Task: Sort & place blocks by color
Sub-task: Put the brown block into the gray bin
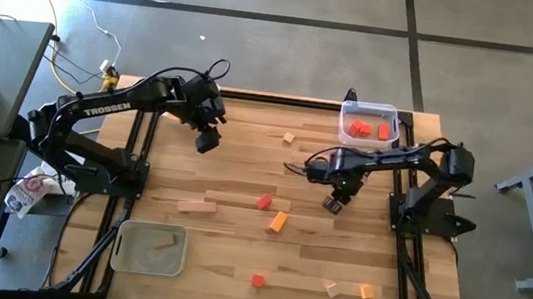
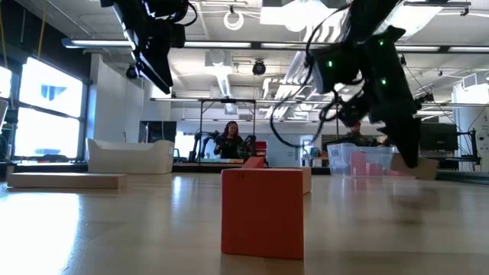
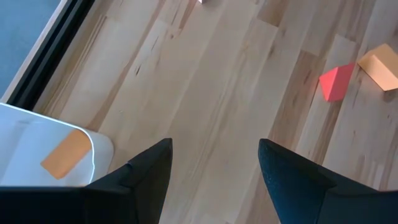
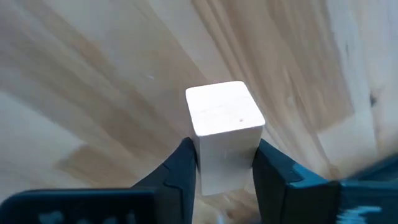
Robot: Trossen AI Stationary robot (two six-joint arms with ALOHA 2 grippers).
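My right gripper [image 1: 333,202] stands right of the table's middle, shut on a plain tan block [image 4: 225,134]. My left gripper [image 1: 207,143] hangs open over the far left of the table, nothing between its fingers [image 3: 146,174]. Loose on the tabletop lie a tan bar [image 1: 197,206], a red block [image 1: 264,202], an orange block [image 1: 277,222], a small tan block [image 1: 289,138], and near the front edge a red block [image 1: 258,280], a tan one [image 1: 332,290] and an orange one [image 1: 366,292]. My right gripper pinches the tan block by two opposite sides [image 4: 205,158] between its two fingers. The fingers come from above, pointing steeply down. The block's pale top face [image 4: 224,109] is turned up toward the wrist. Whether its underside rests on the table does not show.
A clear tray [image 1: 370,109] at the far right holds red blocks [image 1: 360,129]. A second tray [image 1: 125,244] at the near left holds a tan block [image 1: 167,243]. Black rails run along the table's edges. In the low view a red block [image 2: 262,210] stands close in front.
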